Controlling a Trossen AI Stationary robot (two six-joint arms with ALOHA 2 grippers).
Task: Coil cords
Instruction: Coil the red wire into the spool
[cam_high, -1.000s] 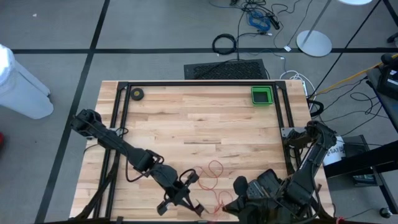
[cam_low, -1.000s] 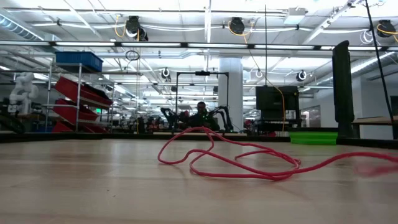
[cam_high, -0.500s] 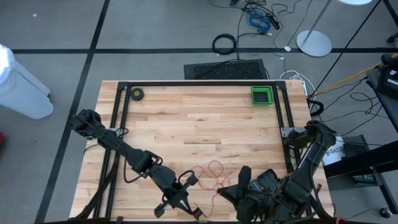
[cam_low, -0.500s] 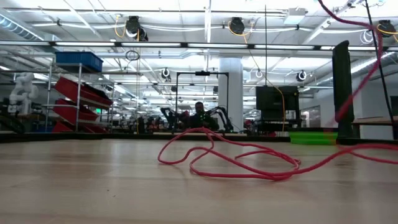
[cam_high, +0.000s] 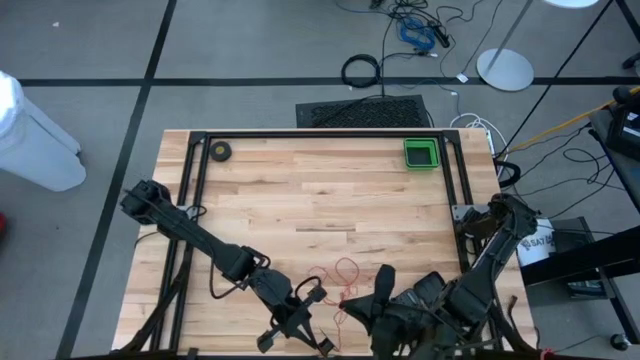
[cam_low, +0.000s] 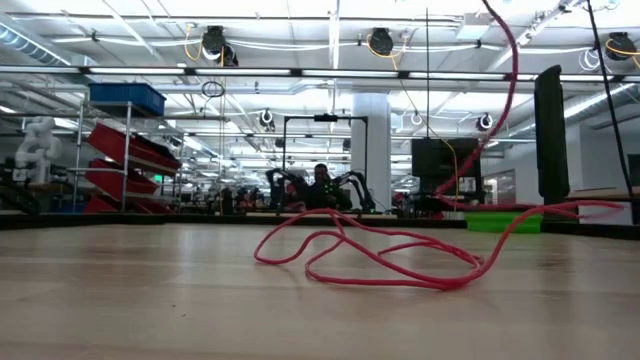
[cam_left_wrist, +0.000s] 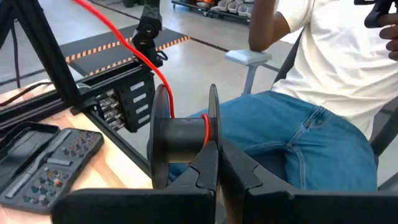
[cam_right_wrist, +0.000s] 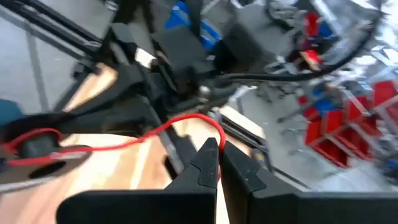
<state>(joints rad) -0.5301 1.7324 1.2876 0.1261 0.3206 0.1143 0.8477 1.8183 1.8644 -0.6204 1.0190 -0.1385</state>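
Observation:
The thin red cord (cam_low: 370, 256) lies in loose loops on the wooden table (cam_high: 300, 200) near its front edge, and one strand (cam_low: 508, 70) rises steeply out of the low view. A few turns of it are wound on the small black reel (cam_left_wrist: 183, 134). My left gripper (cam_left_wrist: 217, 163) is shut on the reel and holds it above the table's near edge. My right gripper (cam_right_wrist: 219, 157), just right of the left one in the high view (cam_high: 382, 288), is shut on the cord. The reel (cam_right_wrist: 37, 149) shows beyond it. My left gripper pinches the rim of one reel flange (cam_left_wrist: 213, 124) between its two fingers, coming at it nearly level. The reel is lifted clear, its axis lying across the fingers, and the cord leaves its core (cam_left_wrist: 204, 127) upward. My right gripper pinches a single strand of the cord (cam_right_wrist: 214, 134) between its fingertips. From there the cord runs in a gentle slack curve (cam_right_wrist: 124, 144) to the reel in the left gripper.
A green bin (cam_high: 421, 153) stands at the table's far right and a small black roll (cam_high: 219, 151) at its far left. Black frame rails (cam_high: 195, 200) run along both sides. On the table's near right lies a tool case (cam_left_wrist: 43, 155), and a seated person (cam_left_wrist: 311, 112) is off the near edge.
My right gripper has turned at the wrist and shifted a little toward the table's far edge. The strand it holds, which lay low at the right of the low view, now rises steeply upward. The loops on the table have stayed where they were.

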